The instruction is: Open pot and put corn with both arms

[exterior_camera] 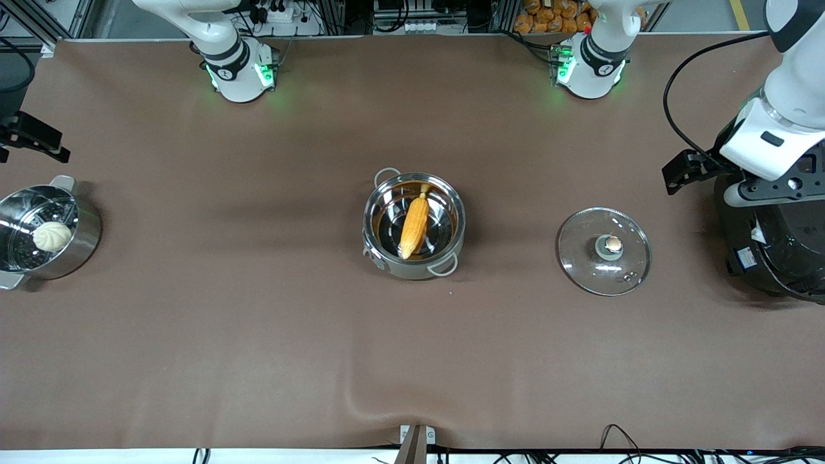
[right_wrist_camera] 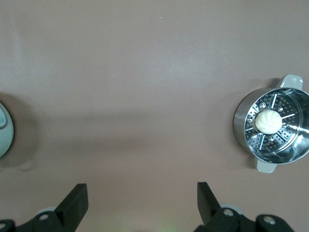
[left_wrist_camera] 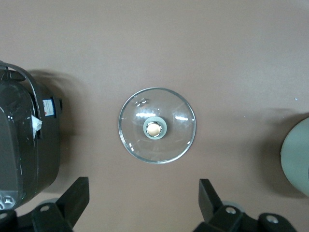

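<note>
The steel pot (exterior_camera: 416, 267) stands uncovered at the middle of the table, and the yellow-orange corn (exterior_camera: 414, 225) lies inside it. Its glass lid (exterior_camera: 604, 251) lies flat on the table beside it, toward the left arm's end, knob up. My left gripper (exterior_camera: 684, 171) is raised over that end of the table, open and empty. In the left wrist view, the left gripper (left_wrist_camera: 144, 193) is open with the lid (left_wrist_camera: 157, 125) below it. My right gripper (exterior_camera: 35, 138) is raised at the right arm's end. In the right wrist view, the right gripper (right_wrist_camera: 142, 195) is open and empty.
A steel steamer pot (exterior_camera: 84, 241) holding a white bun (exterior_camera: 53, 236) stands at the right arm's end; it also shows in the right wrist view (right_wrist_camera: 241, 121). A big black cooker (exterior_camera: 773, 251) stands at the left arm's end, next to the lid.
</note>
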{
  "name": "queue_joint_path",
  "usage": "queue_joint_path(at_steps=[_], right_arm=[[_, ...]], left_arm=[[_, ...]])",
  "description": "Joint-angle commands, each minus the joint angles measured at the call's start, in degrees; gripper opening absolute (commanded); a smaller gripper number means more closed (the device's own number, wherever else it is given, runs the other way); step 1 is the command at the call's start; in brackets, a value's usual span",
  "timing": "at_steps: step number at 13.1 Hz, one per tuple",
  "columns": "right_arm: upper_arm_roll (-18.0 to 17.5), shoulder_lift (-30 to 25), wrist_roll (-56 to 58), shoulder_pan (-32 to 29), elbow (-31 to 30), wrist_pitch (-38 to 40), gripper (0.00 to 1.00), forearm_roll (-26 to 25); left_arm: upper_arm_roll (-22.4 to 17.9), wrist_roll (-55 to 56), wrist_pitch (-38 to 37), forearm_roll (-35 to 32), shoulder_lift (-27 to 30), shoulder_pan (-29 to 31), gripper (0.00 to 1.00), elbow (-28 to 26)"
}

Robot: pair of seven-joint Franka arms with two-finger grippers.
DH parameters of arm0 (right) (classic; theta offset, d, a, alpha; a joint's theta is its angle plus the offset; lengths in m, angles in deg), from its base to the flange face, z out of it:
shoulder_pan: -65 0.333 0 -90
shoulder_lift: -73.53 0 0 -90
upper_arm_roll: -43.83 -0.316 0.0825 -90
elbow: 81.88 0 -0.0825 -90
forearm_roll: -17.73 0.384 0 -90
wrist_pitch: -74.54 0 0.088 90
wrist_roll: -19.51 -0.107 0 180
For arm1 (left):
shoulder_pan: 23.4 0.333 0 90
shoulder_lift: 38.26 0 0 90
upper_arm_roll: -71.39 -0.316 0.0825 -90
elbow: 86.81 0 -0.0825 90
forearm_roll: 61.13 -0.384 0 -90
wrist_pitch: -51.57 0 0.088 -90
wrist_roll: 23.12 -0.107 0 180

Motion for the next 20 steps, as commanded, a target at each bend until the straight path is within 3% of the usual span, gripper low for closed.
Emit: queue_joint_path(at_steps=[1,5,8,12,20], right_arm=[[-0.23,-2.63,0.25,-0.1,-2.99,-3.49,1.0,0.45],[-0.31,-2.63,0.25,0.07,-2.91,-3.78,1.0,0.97],[-0.31,-2.54,0.08,0.25,-2.99,-3.25,1.0,1.06],[-0.31,-2.37,-0.01,-0.01,-2.99,-2.81,1.0,1.06],[-0.31,-2.01,-0.72,-0.36,-4.22,-1.14,1.0,0.97]], left_arm=[[0.29,-0.63,-2.26,0.06,1.0,0.35,1.0,0.26],[-0.67,-0.72,-2.0,2.35,1.61,-0.53,1.0,0.17],[-8.56,-0.1,-1.56,2.44,1.7,-9.03,1.0,-0.09],[-13.76,0.34,-1.47,2.44,1.7,-15.11,1.0,-0.27],[-13.33,0.25,-1.47,2.44,1.7,-14.59,1.0,-0.18]])
